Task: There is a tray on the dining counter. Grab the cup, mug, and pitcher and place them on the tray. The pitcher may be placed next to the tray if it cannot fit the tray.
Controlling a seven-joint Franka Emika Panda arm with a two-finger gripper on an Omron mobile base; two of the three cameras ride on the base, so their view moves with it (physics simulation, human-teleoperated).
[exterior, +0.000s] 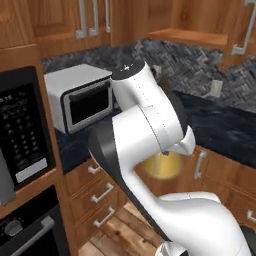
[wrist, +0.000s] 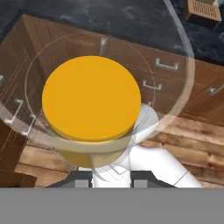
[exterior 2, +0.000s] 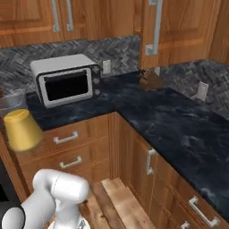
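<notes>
The end effector [wrist: 111, 178] pinches the pitcher [wrist: 94, 109] by its neck, base and yellow liquid pointing away along the hand's axis. It hangs in the air beside the microwave [exterior 2: 67, 79], in front of the cabinet drawers [exterior 2: 67, 150].

The light is even and soft in all views, without hard shadows and without a clear source. The pictures are rendered and a little blurry, with coarse textures on the wooden cabinets [exterior 2: 80, 18]. The black countertop [exterior 2: 179, 125] shows only faint pale sheen, no strong glare.
</notes>
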